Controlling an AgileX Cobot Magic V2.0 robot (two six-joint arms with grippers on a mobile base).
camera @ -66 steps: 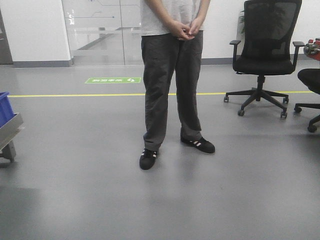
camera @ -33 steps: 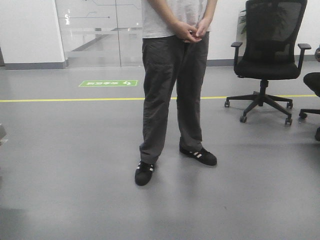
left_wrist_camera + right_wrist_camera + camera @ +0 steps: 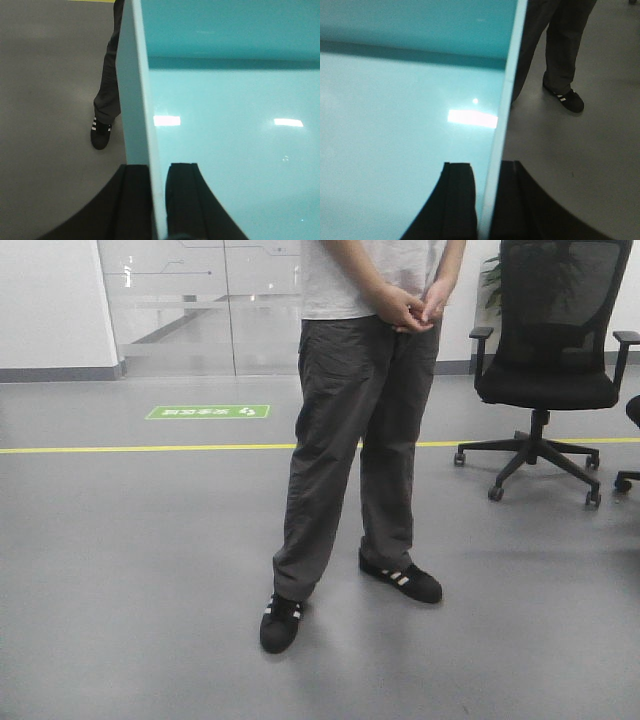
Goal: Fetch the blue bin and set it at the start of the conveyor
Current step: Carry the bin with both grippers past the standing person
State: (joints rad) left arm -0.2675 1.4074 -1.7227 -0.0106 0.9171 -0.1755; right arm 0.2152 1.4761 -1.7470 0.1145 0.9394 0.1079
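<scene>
The blue bin [image 3: 230, 130] is a pale aqua tub, empty, held up off the floor between my two arms. My left gripper [image 3: 159, 167] is shut on its left wall, one finger outside, one inside. My right gripper [image 3: 489, 165] is shut on its right wall [image 3: 505, 110] the same way; the bin fills the left half of that view. The conveyor start is out of view. Neither the bin nor the grippers show in the front view.
A person in grey trousers [image 3: 350, 440] and black shoes [image 3: 281, 623] stands close ahead, also seen in both wrist views. A black office chair [image 3: 550, 360] stands at the right. A yellow floor line [image 3: 140, 449] crosses the grey floor.
The front view has swung right and closer to the person: the dark blue bin and steel rail at the left edge have left the view, and the person and chair look larger.
</scene>
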